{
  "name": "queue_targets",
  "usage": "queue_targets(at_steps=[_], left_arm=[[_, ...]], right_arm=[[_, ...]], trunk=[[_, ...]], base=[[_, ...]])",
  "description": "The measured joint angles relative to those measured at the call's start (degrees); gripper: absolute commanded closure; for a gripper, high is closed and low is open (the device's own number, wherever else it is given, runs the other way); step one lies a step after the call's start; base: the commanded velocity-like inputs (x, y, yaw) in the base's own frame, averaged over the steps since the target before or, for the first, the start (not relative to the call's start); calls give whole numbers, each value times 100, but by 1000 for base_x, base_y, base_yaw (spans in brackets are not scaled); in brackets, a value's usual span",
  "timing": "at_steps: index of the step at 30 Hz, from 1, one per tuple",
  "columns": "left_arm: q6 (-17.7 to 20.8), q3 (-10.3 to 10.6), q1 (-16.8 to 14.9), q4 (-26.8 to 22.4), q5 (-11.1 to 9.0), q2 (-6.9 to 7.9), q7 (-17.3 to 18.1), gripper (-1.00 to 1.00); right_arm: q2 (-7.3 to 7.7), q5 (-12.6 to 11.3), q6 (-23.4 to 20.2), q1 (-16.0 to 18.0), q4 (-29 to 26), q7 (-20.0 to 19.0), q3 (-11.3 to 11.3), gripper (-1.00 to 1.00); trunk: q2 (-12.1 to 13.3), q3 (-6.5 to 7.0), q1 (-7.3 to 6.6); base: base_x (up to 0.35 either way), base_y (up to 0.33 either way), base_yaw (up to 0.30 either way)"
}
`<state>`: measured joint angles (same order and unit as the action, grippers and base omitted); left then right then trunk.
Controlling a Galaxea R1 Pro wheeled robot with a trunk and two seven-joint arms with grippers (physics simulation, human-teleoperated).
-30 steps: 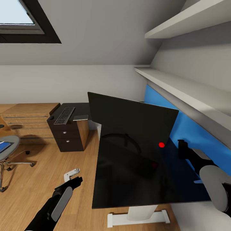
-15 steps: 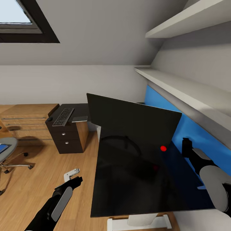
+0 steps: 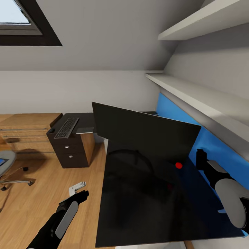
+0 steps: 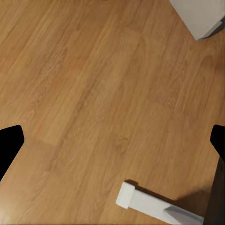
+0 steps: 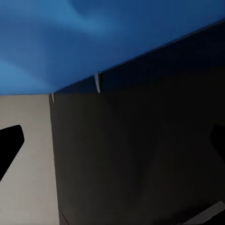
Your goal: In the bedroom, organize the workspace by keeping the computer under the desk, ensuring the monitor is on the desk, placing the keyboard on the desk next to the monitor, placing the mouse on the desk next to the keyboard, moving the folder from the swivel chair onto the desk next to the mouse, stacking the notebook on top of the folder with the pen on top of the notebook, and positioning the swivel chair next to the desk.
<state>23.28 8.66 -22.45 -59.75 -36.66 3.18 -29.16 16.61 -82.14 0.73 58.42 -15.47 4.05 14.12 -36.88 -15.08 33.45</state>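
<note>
Our left gripper (image 3: 80, 197) hangs low over the wood floor (image 3: 34, 207) beside the desk (image 3: 138, 207), and its wrist view shows both fingertips (image 4: 9, 140) far apart at the frame's edges with bare planks between them, so it stands spread and empty; that view also catches the desk's white foot (image 4: 140, 201) and a corner of a pale grey-white box (image 4: 199, 16), which we cannot name for sure. Our right gripper (image 3: 200, 157) reaches over the glossy black desktop near the blue back panel (image 3: 211, 141); its wrist view shows its fingertips (image 5: 9, 140) apart too, holding nothing, facing the panel and a dark surface. From the head we see the monitor (image 3: 145, 135) standing on the desk, a wide black screen turned at an angle, a red dot near its lower right corner. The keyboard (image 3: 67, 127) lies on a dark drawer cabinet (image 3: 69, 148), well apart from the desk. The swivel chair (image 3: 7, 166) sits at the left edge, partly cut off, with a sliver of the blue folder (image 3: 1, 162) on its seat. Open floor lies between chair and desk.
</note>
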Motion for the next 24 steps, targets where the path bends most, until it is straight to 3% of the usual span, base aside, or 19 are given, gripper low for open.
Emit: queue_targets(at_steps=[14, 19, 24], left_arm=[[6, 8, 0, 7, -1, 0, 8, -100], [10, 9, 0, 7, -1, 0, 9, -100], [10, 9, 0, 7, -1, 0, 9, -100]], right_arm=[[17, -6, -40, 0, 10, 3, -4, -100], [107, -27, -530, 0, 12, -45, -30, -100], [159, -17, -685, 0, 8, -62, -35, -100]], trunk=[[0, 0, 1], [0, 0, 1], [0, 0, 1]], base=[[100, 0, 0], [1, 0, 0], [0, 0, 0]])
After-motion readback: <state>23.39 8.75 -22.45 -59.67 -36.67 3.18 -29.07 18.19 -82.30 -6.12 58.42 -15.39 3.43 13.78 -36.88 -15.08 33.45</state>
